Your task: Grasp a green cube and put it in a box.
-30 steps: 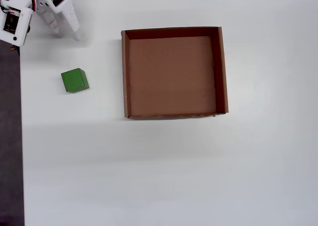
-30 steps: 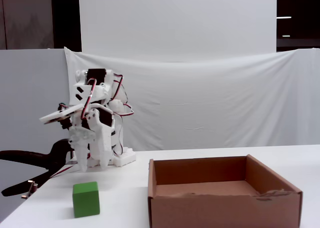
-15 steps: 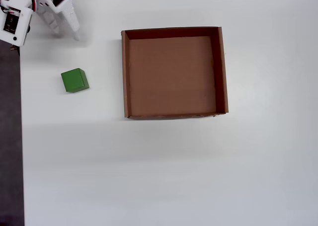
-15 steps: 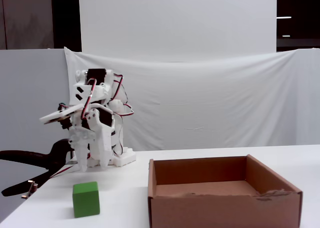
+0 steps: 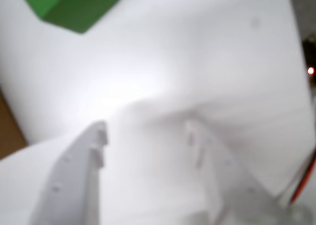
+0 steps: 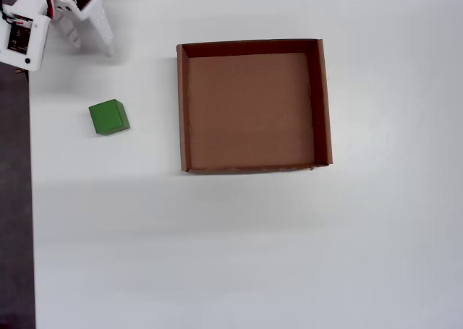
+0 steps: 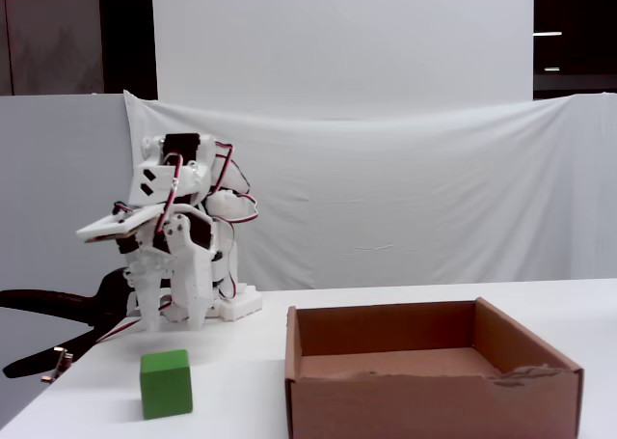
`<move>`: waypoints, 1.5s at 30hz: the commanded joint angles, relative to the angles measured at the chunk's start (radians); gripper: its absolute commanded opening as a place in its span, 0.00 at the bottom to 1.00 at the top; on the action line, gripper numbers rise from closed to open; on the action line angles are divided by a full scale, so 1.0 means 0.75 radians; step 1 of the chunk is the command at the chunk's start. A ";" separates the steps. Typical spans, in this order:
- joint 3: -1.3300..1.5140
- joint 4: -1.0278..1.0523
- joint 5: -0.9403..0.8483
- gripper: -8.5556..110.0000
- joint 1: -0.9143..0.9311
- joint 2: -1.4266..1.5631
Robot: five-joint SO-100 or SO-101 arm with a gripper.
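Well apart: green cube (image 6: 109, 117) (untouched) and claw (image 6: 90, 44).

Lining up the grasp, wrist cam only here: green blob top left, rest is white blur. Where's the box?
Observer: In the overhead view the box sits right of the green cube, apart from it, empty.
Operator: Hand over the cube?
Observer: No. The hand hangs above the table behind the cube in the fixed view, open and empty.
Operator: Cube tilted?
Observer: It sits flat on the table.
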 commanded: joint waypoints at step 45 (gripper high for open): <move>-0.994 -0.192 -0.393 0.30 -0.057 -1.475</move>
